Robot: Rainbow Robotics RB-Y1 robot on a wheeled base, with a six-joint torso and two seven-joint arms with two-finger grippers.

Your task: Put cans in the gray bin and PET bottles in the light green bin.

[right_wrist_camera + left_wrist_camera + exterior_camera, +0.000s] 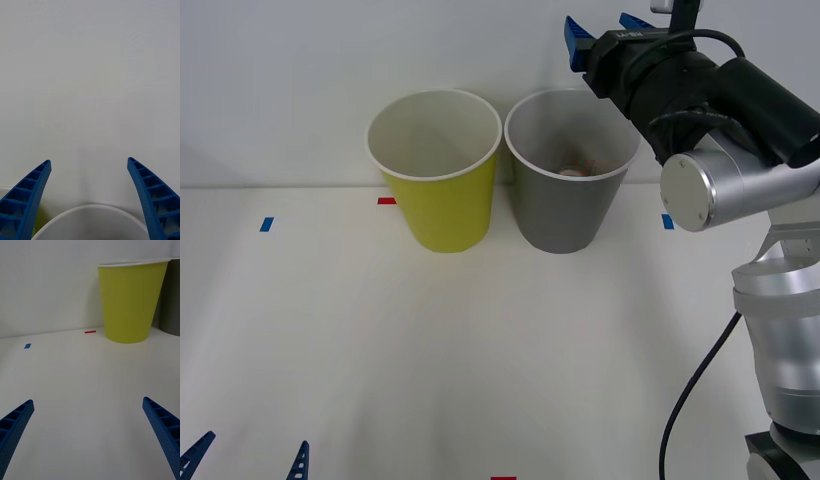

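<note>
The right end effector (610,40) hangs released above the gray bin (565,205), can (572,171) inside; best withdraw straight up, clear of the rim.

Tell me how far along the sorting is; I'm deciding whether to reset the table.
Done, apparently: a can already lies inside the gray bin. In hand: nothing; the right gripper is open above that bin's rim, the left gripper open low near the table's front edge. The light green bin looks empty, with no bottles on the table.
</note>
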